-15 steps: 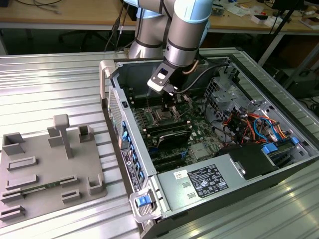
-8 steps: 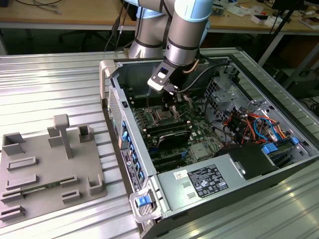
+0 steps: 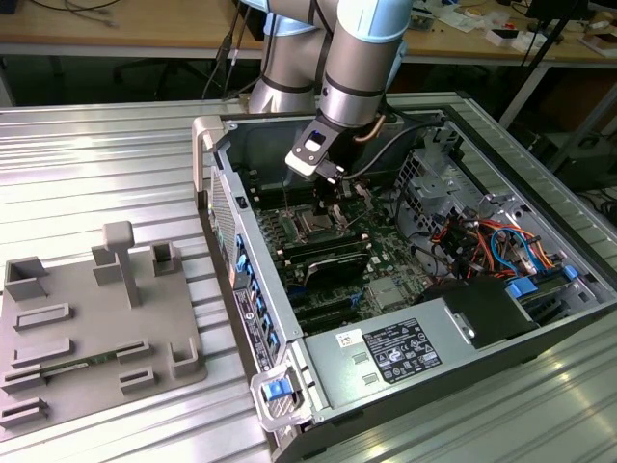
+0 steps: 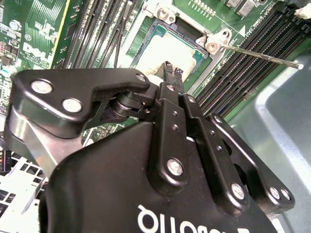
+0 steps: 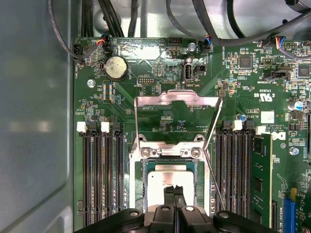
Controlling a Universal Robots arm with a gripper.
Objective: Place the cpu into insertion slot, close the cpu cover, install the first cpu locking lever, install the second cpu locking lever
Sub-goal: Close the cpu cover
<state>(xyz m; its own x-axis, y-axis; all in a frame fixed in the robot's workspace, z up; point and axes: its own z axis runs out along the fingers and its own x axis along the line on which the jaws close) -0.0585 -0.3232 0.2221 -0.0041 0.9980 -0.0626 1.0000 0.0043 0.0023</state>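
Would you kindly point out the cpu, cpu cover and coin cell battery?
cpu [image 5: 158,180]: first wrist view, bare metal top.
cpu cover [image 5: 177,98]: first wrist view, bar at its free edge.
coin cell battery [image 5: 116,67]: first wrist view, round face.

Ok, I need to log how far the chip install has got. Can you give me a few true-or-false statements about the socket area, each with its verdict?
1. The chip lies in the socket. True.
2. The cover is closed over the chip. False: it stands swung open, away from the socket.
3. The hand is outside the computer case. False: it is inside the case, right over the chip.
4. A thin lever beside the socket sticks out free, not latched down. True.
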